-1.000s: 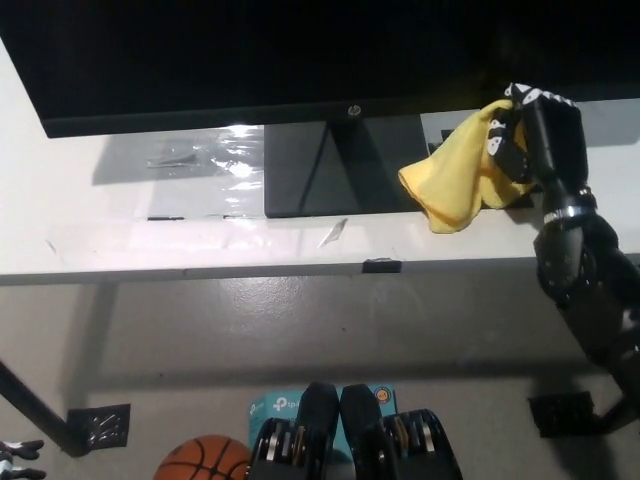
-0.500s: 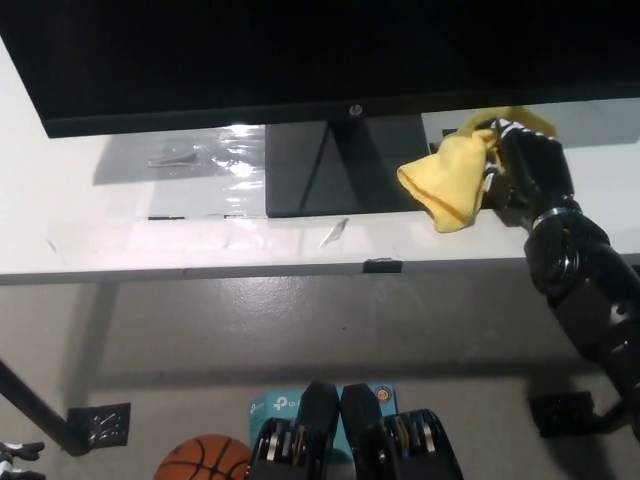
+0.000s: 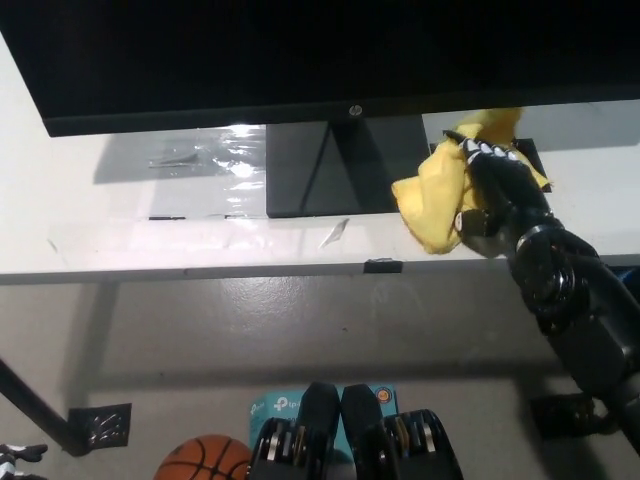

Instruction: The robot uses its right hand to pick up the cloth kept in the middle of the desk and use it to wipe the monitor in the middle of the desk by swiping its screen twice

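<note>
hanging bunched in the black right hand (image 3: 497, 192), the yellow cloth (image 3: 432, 205) sits just below the monitor (image 3: 300, 55) bezel, right of its stand (image 3: 335, 165), above the white surface (image 3: 150, 210). the fingers (image 3: 485, 160) are curled around the cloth, gripping it. only a sliver of the white left hand (image 3: 18, 455) shows at the lower left, fingers unclear, near a basketball (image 3: 205, 460) on the floor.

The monitor (image 3: 300, 50) runs off the top edge, and the left robot hand (image 3: 15, 457) is cropped at the corner.
</note>
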`<state>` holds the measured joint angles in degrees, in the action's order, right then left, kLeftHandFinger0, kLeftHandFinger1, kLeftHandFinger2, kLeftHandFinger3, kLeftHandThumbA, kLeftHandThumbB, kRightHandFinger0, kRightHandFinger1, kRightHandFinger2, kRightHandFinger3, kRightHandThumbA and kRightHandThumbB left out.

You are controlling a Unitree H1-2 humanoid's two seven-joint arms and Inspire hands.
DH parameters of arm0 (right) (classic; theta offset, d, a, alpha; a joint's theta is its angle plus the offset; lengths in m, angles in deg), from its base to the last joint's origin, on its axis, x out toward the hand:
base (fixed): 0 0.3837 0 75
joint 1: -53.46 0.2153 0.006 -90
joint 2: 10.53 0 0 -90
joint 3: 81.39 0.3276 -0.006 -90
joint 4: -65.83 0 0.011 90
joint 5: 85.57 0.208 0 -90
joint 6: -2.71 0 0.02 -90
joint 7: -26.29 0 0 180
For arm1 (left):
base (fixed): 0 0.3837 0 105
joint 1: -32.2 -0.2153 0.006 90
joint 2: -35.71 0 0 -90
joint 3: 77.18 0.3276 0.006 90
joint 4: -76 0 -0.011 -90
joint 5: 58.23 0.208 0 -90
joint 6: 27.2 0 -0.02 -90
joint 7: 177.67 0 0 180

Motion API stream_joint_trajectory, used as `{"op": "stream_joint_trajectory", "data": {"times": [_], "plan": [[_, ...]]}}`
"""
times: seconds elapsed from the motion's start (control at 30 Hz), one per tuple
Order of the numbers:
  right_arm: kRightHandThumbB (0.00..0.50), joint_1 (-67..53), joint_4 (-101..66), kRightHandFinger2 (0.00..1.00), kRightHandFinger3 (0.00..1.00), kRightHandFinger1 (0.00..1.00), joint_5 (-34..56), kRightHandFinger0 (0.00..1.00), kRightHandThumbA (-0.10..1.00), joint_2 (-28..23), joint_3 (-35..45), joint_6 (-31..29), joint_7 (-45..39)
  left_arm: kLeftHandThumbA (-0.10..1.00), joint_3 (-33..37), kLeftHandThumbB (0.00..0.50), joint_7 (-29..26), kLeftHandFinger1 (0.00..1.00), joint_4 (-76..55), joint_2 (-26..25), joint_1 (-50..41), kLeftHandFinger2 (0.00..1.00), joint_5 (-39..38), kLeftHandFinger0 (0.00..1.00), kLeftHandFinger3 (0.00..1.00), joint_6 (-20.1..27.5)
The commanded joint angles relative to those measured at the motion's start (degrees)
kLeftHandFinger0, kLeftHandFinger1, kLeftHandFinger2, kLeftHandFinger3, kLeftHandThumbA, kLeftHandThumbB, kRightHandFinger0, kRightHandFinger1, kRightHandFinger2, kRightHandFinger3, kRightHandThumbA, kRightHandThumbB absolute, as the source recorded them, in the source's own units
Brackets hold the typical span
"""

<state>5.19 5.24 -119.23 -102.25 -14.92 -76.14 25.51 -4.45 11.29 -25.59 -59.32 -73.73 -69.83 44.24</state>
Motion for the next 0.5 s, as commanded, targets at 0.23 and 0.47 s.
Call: {"op": "stream_joint_trajectory", "data": {"times": [0.23, 0.47], "plan": [[0.159, -4.92, -26.56, 1.00, 1.00, 1.00, 1.07, 1.00, 0.65, -4.62, 6.08, 15.78, -26.32, 0.50, -2.02, 0.145, -0.53, 0.50, -2.15, -1.21, -0.05, 0.66, -0.63, 0.43, 0.78, 1.41], [0.122, -9.20, -33.18, 1.00, 1.00, 1.00, -1.88, 1.00, 0.48, -5.11, 11.74, 15.78, -29.13, 0.49, -2.09, 0.129, -0.35, 0.48, -1.99, -0.94, -0.41, 0.66, -0.73, 0.41, 0.80, 2.02]]}}
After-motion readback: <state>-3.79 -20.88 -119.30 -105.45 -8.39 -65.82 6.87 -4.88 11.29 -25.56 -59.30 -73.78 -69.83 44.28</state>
